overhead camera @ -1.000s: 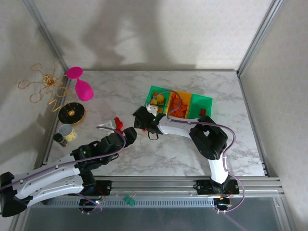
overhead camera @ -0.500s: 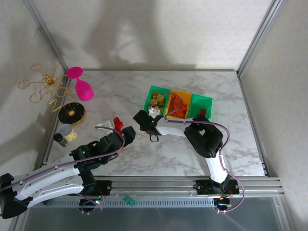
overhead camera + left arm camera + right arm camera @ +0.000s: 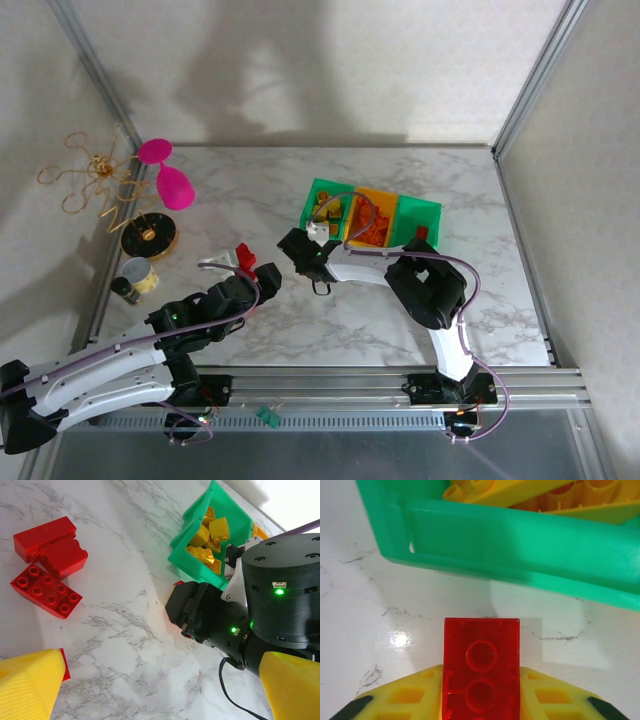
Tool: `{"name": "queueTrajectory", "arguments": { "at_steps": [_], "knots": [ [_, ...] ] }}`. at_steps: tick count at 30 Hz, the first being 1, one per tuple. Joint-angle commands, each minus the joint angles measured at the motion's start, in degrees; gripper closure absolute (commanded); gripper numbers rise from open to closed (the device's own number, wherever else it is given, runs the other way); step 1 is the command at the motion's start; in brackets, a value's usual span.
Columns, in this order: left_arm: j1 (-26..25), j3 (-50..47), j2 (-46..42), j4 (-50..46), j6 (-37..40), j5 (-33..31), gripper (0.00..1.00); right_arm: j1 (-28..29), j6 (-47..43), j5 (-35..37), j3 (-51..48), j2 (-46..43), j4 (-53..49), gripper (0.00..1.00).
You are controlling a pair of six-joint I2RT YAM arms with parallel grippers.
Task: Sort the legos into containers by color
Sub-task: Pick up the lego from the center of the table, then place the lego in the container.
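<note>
In the right wrist view my right gripper (image 3: 481,692) is shut on a red brick (image 3: 481,670), hollow underside facing the camera, just short of the left green bin's wall (image 3: 520,545), with yellow bricks (image 3: 510,492) inside. From above, the right gripper (image 3: 298,248) is at the near left corner of the bin row: green bin (image 3: 325,205), yellow-orange bin (image 3: 378,215), green bin (image 3: 425,212). My left gripper (image 3: 160,690) is open over bare marble, its yellow fingers (image 3: 27,685) wide apart. Loose red bricks (image 3: 47,590) lie to its left, seen from above as red bricks (image 3: 243,256).
A pink goblet (image 3: 170,182) lies at the back left, near a gold chain (image 3: 90,180), a black-and-gold disc (image 3: 150,237) and a small jar (image 3: 135,275). The right arm's black wrist (image 3: 280,590) and cable sit close beside my left gripper. Metal frame posts border the table.
The right gripper with the red brick moved slightly down, and its elbow shifted. The left arm barely moved.
</note>
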Motion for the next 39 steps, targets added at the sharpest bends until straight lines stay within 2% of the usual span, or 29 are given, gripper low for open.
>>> {"name": "queueTrajectory", "arguments": {
  "at_steps": [1,7,11,16,22,26,32,39],
  "knots": [
    [0.73,0.3,-0.35,-1.76,-2.57,-0.15,0.0,0.37,-2.68,-1.05,-1.04,-4.36,1.14,0.73],
    [0.69,2.66,1.17,-1.15,-1.98,0.56,0.0,0.2,-6.4,-2.1,-4.94,-13.54,1.68,0.75],
    [0.58,3.68,3.07,1.66,-0.53,2.68,0.0,-1.94,-8.34,-1.62,-6.79,-19.48,-0.62,0.74],
    [0.34,4.0,6.4,7.27,2.04,5.74,0.0,-7.58,-9.59,-1.44,-10.4,-27.11,-3.18,0.73],
    [-0.35,6.93,12.99,12.95,5.87,8.99,0.0,-18.13,-11.73,-2.68,-14.06,-33.1,-5.1,0.71],
    [-0.85,9.18,17.26,15.52,7.36,10.35,0.0,-24.36,-14.0,-4.38,-15.74,-33.61,-3.89,0.71],
    [-1.12,11.23,21.55,17.17,8.25,11.45,0.0,-32.98,-16.13,-6.99,-15.99,-29.49,-1.59,0.71],
    [-1.12,11.9,23.27,17.44,8.51,10.83,0.0,-38.49,-17.77,-10.71,-14.79,-23.6,2.16,0.7]
  ]
}}
